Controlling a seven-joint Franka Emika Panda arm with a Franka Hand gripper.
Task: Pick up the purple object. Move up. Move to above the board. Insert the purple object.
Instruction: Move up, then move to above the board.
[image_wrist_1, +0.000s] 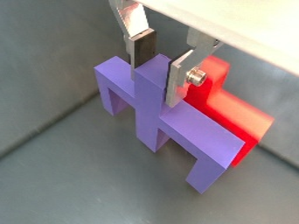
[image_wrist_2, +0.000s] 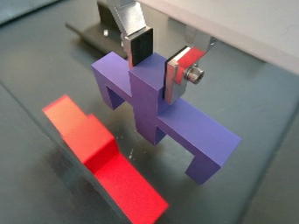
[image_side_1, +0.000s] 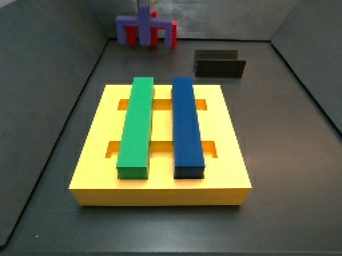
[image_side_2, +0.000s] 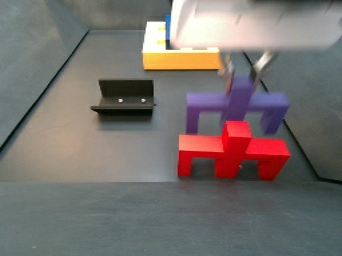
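The purple object (image_wrist_1: 176, 131) is held upright above the dark floor, crossbar on three legs and stem up. It shows in both wrist views (image_wrist_2: 176, 122) and both side views (image_side_1: 147, 32) (image_side_2: 234, 108). My gripper (image_wrist_1: 158, 80) is straight above it, and its silver fingers press on both sides of the stem (image_wrist_2: 155, 77). It shows in a side view (image_side_2: 241, 70). The yellow board (image_side_1: 94, 150), with its green bar (image_side_1: 136, 125) and blue bar (image_side_1: 187, 125), lies well apart from the piece. Only a part of the board (image_side_2: 181, 58) shows behind the gripper.
A red piece (image_side_2: 234, 158) of like shape stands right beside the purple one (image_wrist_2: 100, 149). The dark fixture (image_side_1: 221, 65) stands on the floor between the pieces and the board (image_side_2: 123, 97). Grey walls enclose the floor.
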